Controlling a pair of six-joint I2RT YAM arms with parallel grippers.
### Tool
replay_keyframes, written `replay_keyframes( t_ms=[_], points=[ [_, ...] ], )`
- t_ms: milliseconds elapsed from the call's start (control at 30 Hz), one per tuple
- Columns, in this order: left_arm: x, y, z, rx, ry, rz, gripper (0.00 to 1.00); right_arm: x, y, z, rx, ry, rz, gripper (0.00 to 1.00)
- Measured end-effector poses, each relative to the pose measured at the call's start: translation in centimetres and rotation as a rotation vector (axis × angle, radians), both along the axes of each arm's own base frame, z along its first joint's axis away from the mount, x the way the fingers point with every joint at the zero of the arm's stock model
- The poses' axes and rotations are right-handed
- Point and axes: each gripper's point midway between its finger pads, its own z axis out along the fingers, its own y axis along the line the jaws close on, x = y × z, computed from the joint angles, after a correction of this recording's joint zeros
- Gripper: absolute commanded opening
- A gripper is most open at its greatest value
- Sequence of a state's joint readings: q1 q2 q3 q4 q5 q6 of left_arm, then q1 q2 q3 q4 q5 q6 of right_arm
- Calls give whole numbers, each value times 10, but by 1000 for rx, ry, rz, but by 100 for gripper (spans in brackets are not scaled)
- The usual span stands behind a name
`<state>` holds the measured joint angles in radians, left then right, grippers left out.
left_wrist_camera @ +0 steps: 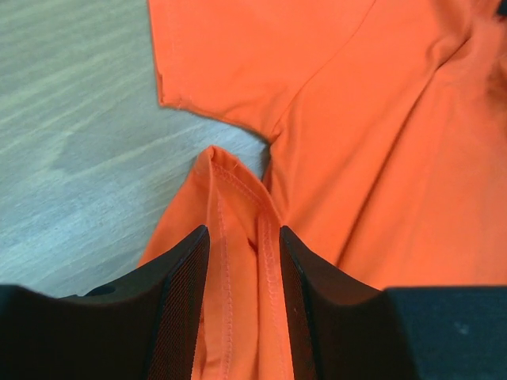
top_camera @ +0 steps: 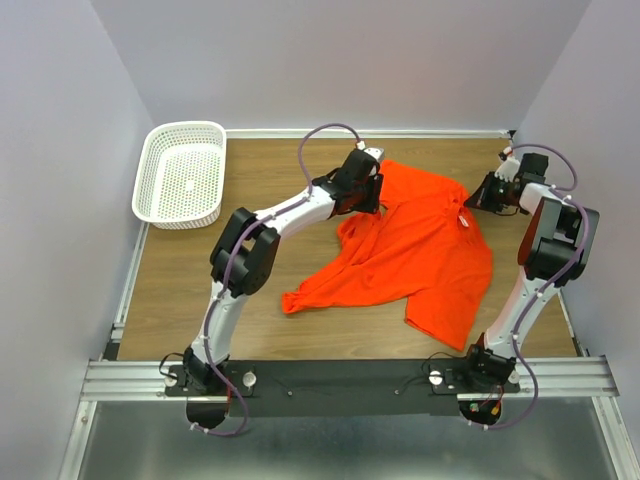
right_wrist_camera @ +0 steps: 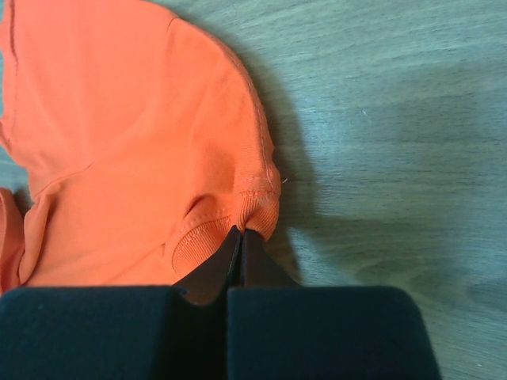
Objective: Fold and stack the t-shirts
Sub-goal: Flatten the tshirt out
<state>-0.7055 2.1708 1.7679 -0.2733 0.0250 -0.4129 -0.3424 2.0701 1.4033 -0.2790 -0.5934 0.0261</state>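
The t-shirt [top_camera: 430,250], plain bright orange-red, lies crumpled on the wooden table, one part trailing toward the front left. My left gripper [top_camera: 375,200] is at the shirt's far left side. In the left wrist view its jaws [left_wrist_camera: 244,231] stand half apart, with a bunched fold of stitched hem [left_wrist_camera: 238,285] lying below the open tips. My right gripper [top_camera: 473,203] is at the shirt's far right edge. In the right wrist view its tips [right_wrist_camera: 240,231] are pressed together on the ribbed collar [right_wrist_camera: 257,206] of the t-shirt [right_wrist_camera: 119,119].
A white perforated plastic basket [top_camera: 182,172] stands at the far left corner of the table. Walls close in the table on the left, back and right. A metal rail [top_camera: 340,375] with both arm bases runs along the near edge.
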Motion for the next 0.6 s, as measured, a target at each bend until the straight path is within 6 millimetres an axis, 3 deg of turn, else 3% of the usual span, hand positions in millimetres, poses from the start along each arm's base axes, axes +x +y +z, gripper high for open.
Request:
replay_keyframes(
  t_ms=[167,233,333,500,600],
  points=[
    [-1,0,-27,72,49,-24,45,0,1,0,3,-1,1,1],
    [0,-2,-42,107,70,-38,26,0,1,1,7,-1,2,1],
    [4,-2,-48,132,72,-32,1,0,1,1,8,-1,3,1],
    [7,6,-50,171,53,-3,0,0,1,1,9,-2,4,1],
    [-6,25,-48,195,53,22,0,0,2,1,10,-2,5,1]
  ],
)
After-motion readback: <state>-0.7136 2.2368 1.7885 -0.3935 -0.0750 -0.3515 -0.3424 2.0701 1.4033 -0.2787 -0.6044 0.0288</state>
